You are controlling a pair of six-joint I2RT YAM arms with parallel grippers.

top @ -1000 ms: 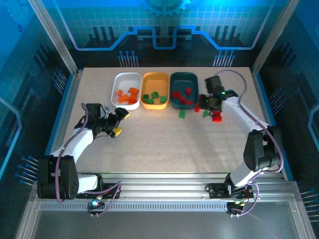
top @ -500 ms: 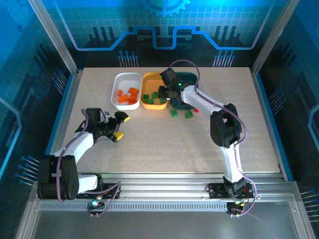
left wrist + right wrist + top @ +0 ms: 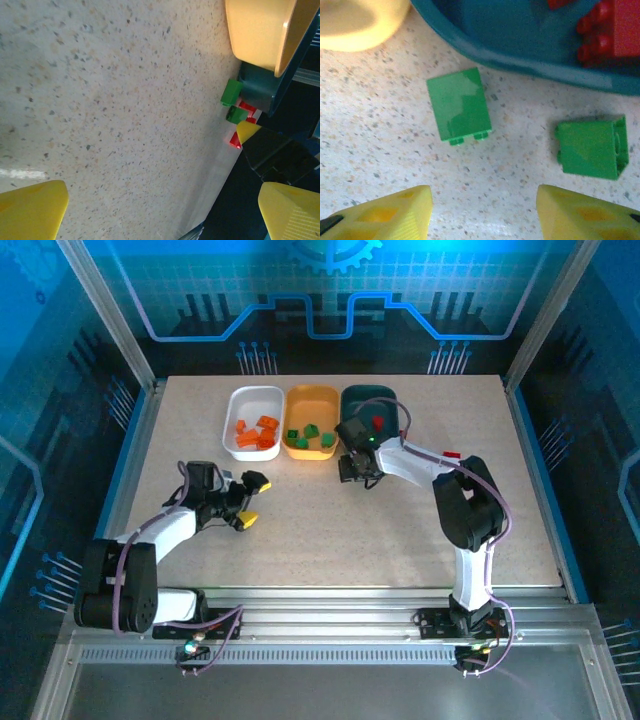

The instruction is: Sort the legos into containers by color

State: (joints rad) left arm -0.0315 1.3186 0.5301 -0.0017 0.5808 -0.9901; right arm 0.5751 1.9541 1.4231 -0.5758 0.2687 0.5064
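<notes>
From above, three trays stand in a row at the far side of the worktop (image 3: 330, 540): the white tray (image 3: 250, 392) holds orange bricks (image 3: 255, 432), the orange-yellow tray (image 3: 312, 391) holds sorted green bricks (image 3: 310, 435), and the teal tray (image 3: 365, 391) holds a red brick (image 3: 377, 423). The right claw (image 3: 357, 468) hangs low just in front of the teal tray, and a stray red brick (image 3: 451, 453) lies further right. The left claw (image 3: 252, 500) is spread wide and empty, well apart from the trays. Its wrist camera shows loose green pieces (image 3: 231, 92) and red pieces (image 3: 234, 140) huddled by the teal tray's near wall. In the right wrist view the right claw's fingers are spread with nothing between them. Ahead lie the left green brick (image 3: 459, 105) and the right green brick (image 3: 591, 148), apart from each other and both just beside the teal wall. These look light, hard and glossy, so they will likely skid or tip if nudged. The flat opposite sides should be pinched rather than the studs. The teal wall close behind crowds the far finger, and the neighbouring brick could get bumped.
</notes>
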